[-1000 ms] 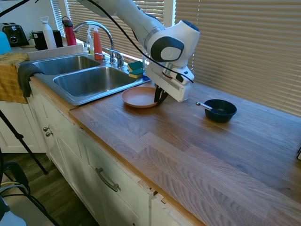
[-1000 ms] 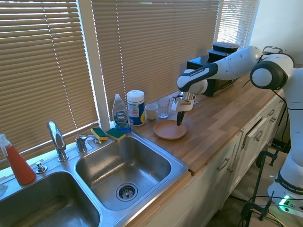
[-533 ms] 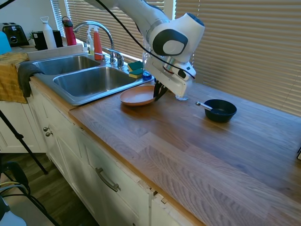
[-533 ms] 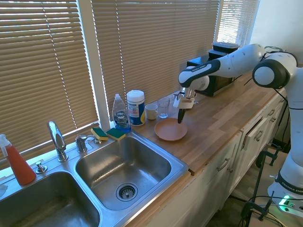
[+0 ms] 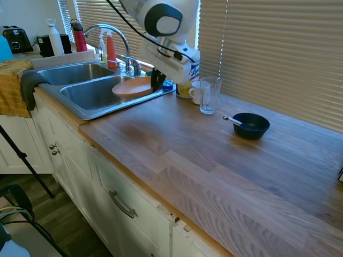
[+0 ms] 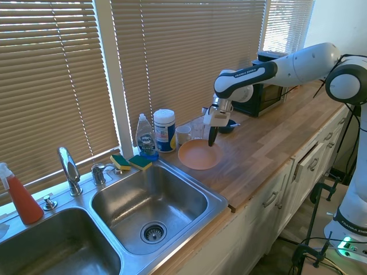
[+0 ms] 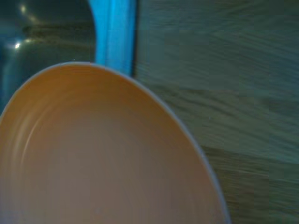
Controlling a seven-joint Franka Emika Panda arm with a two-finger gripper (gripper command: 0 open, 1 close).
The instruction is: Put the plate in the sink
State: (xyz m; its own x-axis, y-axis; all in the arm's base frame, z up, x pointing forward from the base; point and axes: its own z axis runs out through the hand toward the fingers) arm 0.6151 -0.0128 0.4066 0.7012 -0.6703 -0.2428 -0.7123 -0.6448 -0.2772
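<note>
The terracotta-orange plate hangs in the air, held tilted by its rim. My gripper is shut on that rim. The plate is over the near corner of the steel sink, partly above the right basin and partly above the counter edge. In the wrist view the plate fills most of the picture, with the sink's rim and wooden counter beyond it.
A dark bowl with a spoon sits on the counter. A clear glass, a white cup, sponges, a dish soap bottle and a white canister stand behind the sink. The chrome faucet rises at the back.
The gripper lifted the plate off the counter and carried it towards the sink; it now hangs over the basin's corner. The glass and cup behind are now uncovered.
</note>
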